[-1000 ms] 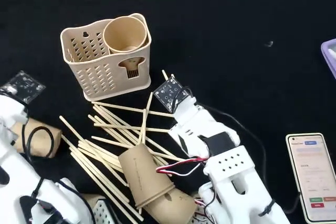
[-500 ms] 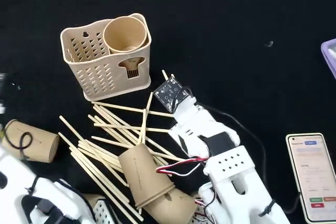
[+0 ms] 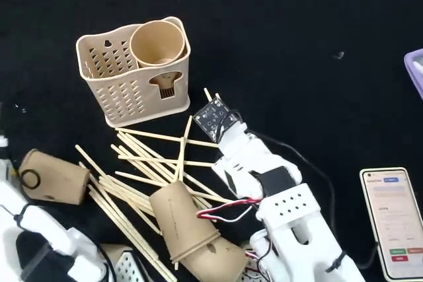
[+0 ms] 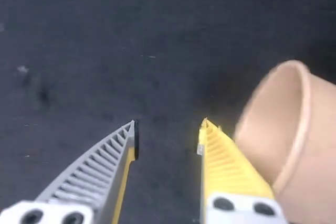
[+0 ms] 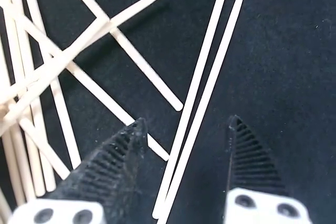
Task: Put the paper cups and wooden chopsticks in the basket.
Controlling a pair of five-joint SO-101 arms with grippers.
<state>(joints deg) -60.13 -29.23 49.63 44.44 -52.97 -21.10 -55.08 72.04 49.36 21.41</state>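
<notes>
A beige basket (image 3: 125, 77) stands at the back left with one paper cup (image 3: 157, 42) upright inside it. Several wooden chopsticks (image 3: 149, 163) lie scattered in front of it. One cup (image 3: 54, 176) lies on its side at the left, and two more cups (image 3: 182, 219) lie nested near the front. My left gripper (image 4: 168, 129) is open over bare cloth, with the lying cup (image 4: 294, 129) just outside its yellow finger (image 4: 223, 166). My right gripper (image 5: 186, 124) is open low over the table. Two parallel chopsticks (image 5: 202, 98) run between its fingers.
The right arm (image 3: 264, 186) stretches from the front centre toward the basket. The left arm (image 3: 39, 249) sits at the front left corner. A phone (image 3: 393, 219) lies at the right edge and a purple object (image 3: 416, 67) at the far right. Black cloth (image 3: 297, 44) covers the table.
The left arm has pulled back from above the lying cup toward the front left corner. That cup has shifted a little to the right. The right arm has not moved.
</notes>
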